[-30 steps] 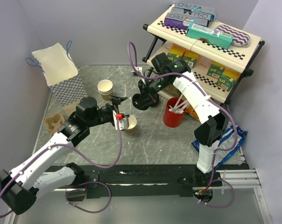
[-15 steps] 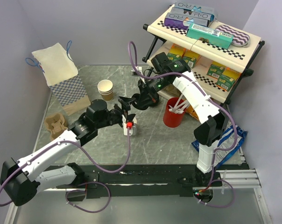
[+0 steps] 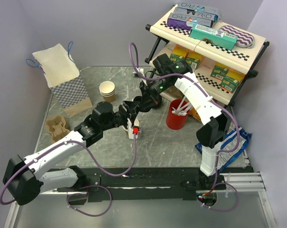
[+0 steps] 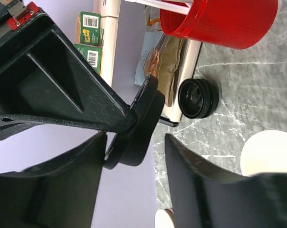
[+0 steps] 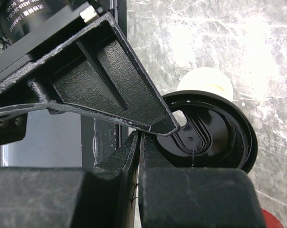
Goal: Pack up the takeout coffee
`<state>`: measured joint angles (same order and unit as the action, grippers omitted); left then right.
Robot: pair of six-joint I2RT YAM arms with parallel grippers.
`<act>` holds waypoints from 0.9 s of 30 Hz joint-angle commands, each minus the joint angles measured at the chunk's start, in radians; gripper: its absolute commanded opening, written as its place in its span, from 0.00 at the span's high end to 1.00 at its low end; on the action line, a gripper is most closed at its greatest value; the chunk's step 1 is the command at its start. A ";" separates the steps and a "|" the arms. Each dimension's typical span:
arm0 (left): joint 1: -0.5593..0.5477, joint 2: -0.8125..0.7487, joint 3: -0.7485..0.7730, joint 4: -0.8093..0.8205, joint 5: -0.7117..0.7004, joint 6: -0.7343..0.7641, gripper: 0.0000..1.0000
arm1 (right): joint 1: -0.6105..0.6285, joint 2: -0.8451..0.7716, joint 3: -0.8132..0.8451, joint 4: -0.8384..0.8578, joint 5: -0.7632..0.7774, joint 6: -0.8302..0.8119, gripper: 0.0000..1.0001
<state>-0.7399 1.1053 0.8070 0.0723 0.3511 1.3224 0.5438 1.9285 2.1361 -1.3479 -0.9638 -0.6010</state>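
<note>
No cup with a lid on shows. My right gripper (image 3: 142,105) is shut on the rim of a round black lid (image 5: 205,130) and holds it above the table. My left gripper (image 3: 132,116) is open, and in the left wrist view its fingers (image 4: 200,180) stand either side of that lid (image 4: 136,128). A lidless brown cup with a white inside (image 3: 136,131) stands just under and beside the left gripper; it also shows in the left wrist view (image 4: 269,152) and the right wrist view (image 5: 205,80). A stack of black lids (image 4: 198,98) lies on the table.
A stack of lidless brown cups (image 3: 107,90) stands at the back left. A checked paper bag (image 3: 62,76) and a cardboard cup carrier (image 3: 55,127) are at the left. A red cup of stirrers (image 3: 176,116) stands before the checkered shelf rack (image 3: 205,42).
My left arm has moved right and towards the right gripper, so its open fingers now straddle the held lid. The lidless cup has not moved. The right gripper has hardly moved.
</note>
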 commanded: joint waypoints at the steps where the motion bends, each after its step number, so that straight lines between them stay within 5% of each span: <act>1: -0.010 0.013 0.021 0.037 -0.004 0.026 0.52 | 0.007 0.004 0.050 -0.103 -0.039 -0.026 0.95; 6: -0.015 0.013 0.035 0.008 -0.014 0.003 0.64 | 0.007 -0.002 0.051 -0.103 -0.030 -0.026 0.92; 9: -0.018 0.001 0.052 -0.020 -0.029 -0.044 0.69 | 0.002 -0.011 0.091 -0.094 -0.004 -0.016 0.77; 10: -0.018 -0.004 0.057 -0.029 -0.035 -0.099 0.70 | -0.007 -0.014 0.111 -0.094 -0.001 -0.013 0.63; 14: -0.015 -0.022 0.107 -0.097 -0.081 -0.334 0.75 | -0.070 -0.107 0.125 0.056 -0.042 0.061 0.45; 18: 0.010 -0.044 0.159 -0.178 -0.057 -0.645 0.72 | -0.120 -0.420 -0.324 0.746 0.063 0.308 0.22; 20: 0.048 -0.047 0.179 -0.239 0.033 -0.877 0.69 | -0.110 -0.511 -0.485 0.918 0.158 0.351 0.15; 22: 0.107 -0.041 0.193 -0.273 0.103 -1.079 0.67 | -0.093 -0.579 -0.640 1.059 0.201 0.368 0.12; 27: 0.284 -0.024 0.130 -0.240 0.342 -1.363 0.68 | -0.071 -0.524 -0.708 1.052 0.218 0.449 0.11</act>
<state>-0.5610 1.0729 0.9619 -0.1535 0.4698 0.3206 0.4622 1.3392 1.4803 -0.4770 -0.7959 -0.2588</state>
